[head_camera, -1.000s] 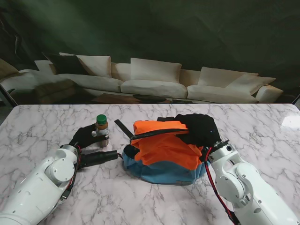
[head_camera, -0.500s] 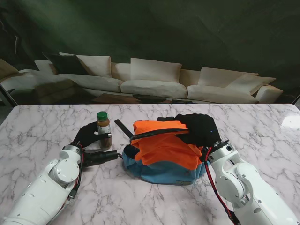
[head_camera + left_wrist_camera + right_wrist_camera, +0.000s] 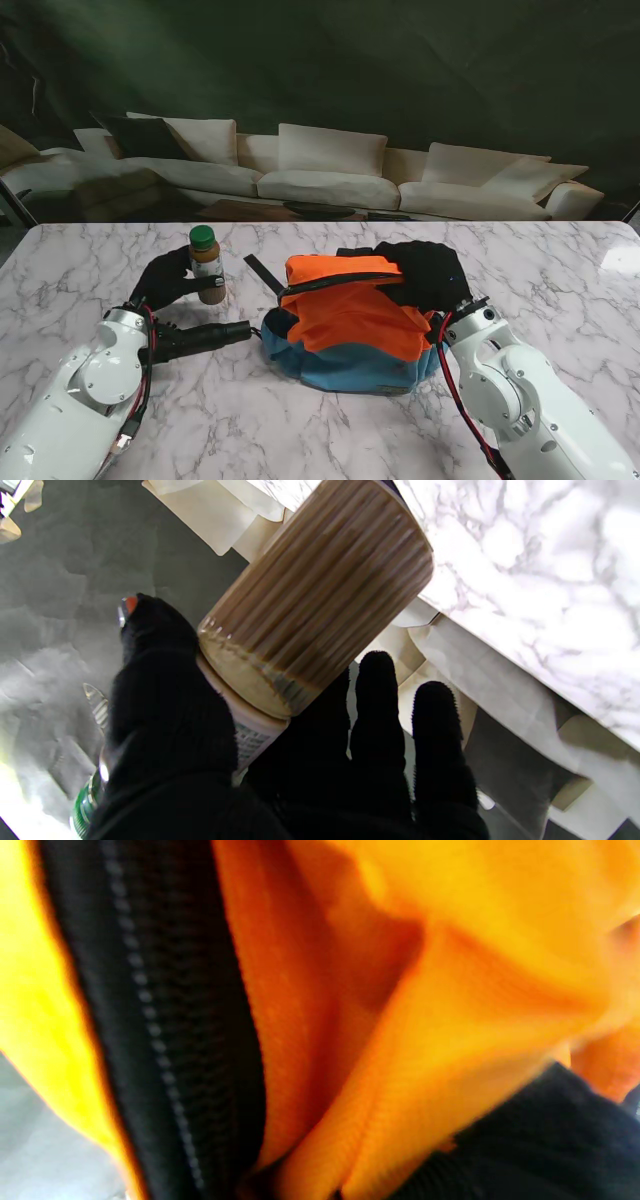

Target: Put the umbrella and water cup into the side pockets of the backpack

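Item: water cup [image 3: 206, 264], a ribbed clear bottle of brown drink with a green cap, gripped in the left hand [image 3: 165, 281] and apparently lifted off the marble surface [image 3: 120, 250], at about 9 o'clock from the orange-and-blue backpack [image 3: 350, 325]. Step judged in hand: carrying the cup to a side pocket; the next move calls for bringing it toward the pack's near-left side, just beside the dark umbrella [image 3: 200, 337], while the right hand [image 3: 425, 272] rests on the pack's 2 o'clock corner, its closure not discernible. Markings: label print on the cup's neck band too small to read.
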